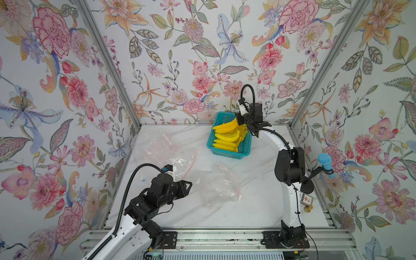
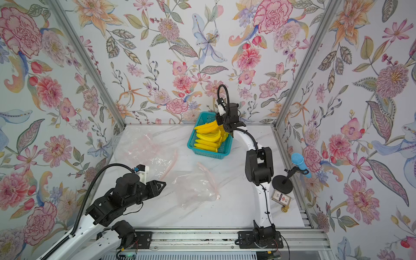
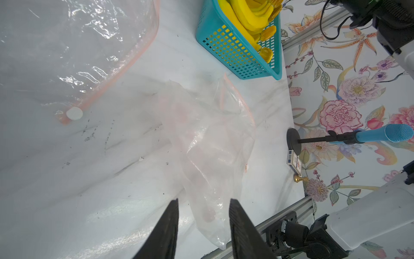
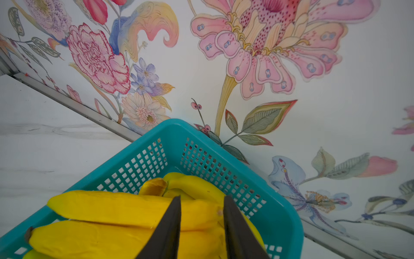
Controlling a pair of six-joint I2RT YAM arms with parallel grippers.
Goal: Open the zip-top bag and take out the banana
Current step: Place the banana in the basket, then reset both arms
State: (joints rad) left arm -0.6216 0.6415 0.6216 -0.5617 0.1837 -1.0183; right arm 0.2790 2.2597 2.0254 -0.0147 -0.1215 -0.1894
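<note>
A limp, clear zip-top bag [image 1: 216, 186] [image 2: 195, 189] [image 3: 212, 139] with a pink zip strip lies flat mid-table; no banana shows inside it. My left gripper [image 1: 190, 184] [image 2: 164, 185] [image 3: 203, 200] hovers at the bag's left end, open, with the bag's corner lying loose beneath the gap. My right gripper [image 1: 239, 120] [image 2: 219, 121] [image 4: 201, 197] hangs over the teal basket [image 1: 227, 154] [image 2: 209, 154] [image 4: 156, 152] at the back. Its jaws stand apart astride the top banana [image 1: 225, 127] [image 2: 207, 127] [image 4: 123, 206], which rests on several others.
More clear bags [image 1: 162, 146] [image 2: 144, 146] [image 3: 67, 44] are heaped at the back left. A blue microphone on a black stand [image 1: 324, 162] [image 2: 299, 162] [image 3: 385, 133], a small card box [image 1: 306, 199] and a brass bell [image 1: 308, 209] stand by the right wall.
</note>
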